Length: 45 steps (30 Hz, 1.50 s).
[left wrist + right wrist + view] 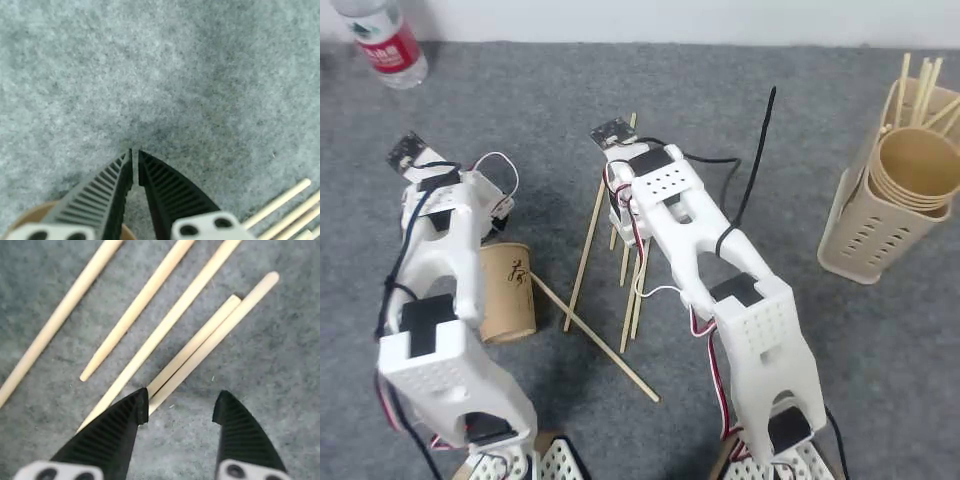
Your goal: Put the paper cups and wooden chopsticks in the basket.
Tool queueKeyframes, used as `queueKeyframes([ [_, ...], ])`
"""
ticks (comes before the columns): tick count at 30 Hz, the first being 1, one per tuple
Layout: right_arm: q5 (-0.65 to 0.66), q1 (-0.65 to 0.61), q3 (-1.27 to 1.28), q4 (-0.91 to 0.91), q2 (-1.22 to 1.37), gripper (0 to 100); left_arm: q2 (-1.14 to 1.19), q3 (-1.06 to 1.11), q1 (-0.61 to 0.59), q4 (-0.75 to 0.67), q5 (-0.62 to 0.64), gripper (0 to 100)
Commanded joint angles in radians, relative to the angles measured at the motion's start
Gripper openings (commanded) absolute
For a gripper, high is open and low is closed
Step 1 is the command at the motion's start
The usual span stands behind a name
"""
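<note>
Hanging low over bare grey felt (165,65) with the left gripper (134,152), jaws pressed together tip to tip and pinching nothing. Lying on its side on the felt right beside the left arm (445,250), partly tucked under it: one brown paper cup (507,292). Hovering just above the loose wooden chopsticks (175,315) with the right gripper (182,400), jaws spread wide and closed on nothing, one fingertip (134,410) over the near end of two sticks lying side by side and touching, the other over bare felt. Counting five sticks in the right wrist view, all running roughly the same way. Seen from above, scattered between the two arms and partly hidden beneath the right arm (720,260), with one crosswise stick (595,340) slanting from right next to the paper cup toward the near edge. Standing well apart, off to the right arm's side: a beige slotted basket (865,235), already holding a nested stack of cups (920,165) and several upright sticks (918,75) leaning out of its top. Standing near the far left corner: a plastic bottle (385,40) with a red label. Looping up in the air from the right arm: its own black cable (757,160)
</note>
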Motion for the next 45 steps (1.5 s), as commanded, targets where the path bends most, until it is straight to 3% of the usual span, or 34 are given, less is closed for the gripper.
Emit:
queueKeyframes([
  [1, -0.012, -0.015, -0.034, 0.01, -0.002, 20.3, -0.032, -0.007, 0.008, -0.015, 0.005, 1],
  [12, -0.02, -0.044, -0.069, 0.107, -0.165, 19.9, -0.032, -0.008, 0.008, -0.015, 0.005, 1],
  [31, -0.011, -0.024, -0.075, 0.088, 0.085, 19.7, -0.032, -0.007, 0.008, -0.015, 0.005, 1],
  [34, 0.002, 0.008, -0.075, 0.13, 0.085, 14.6, -0.032, -0.007, 0.008, -0.015, 0.005, 1],
  [37, 0.063, 0.056, -0.075, 0.166, 0.085, 0.7, -0.032, -0.007, 0.008, -0.015, 0.005, 1],
  [45, 0.104, 0.148, -0.077, 0.194, 0.084, 0.7, -0.032, -0.007, 0.008, -0.015, 0.005, 1],
])
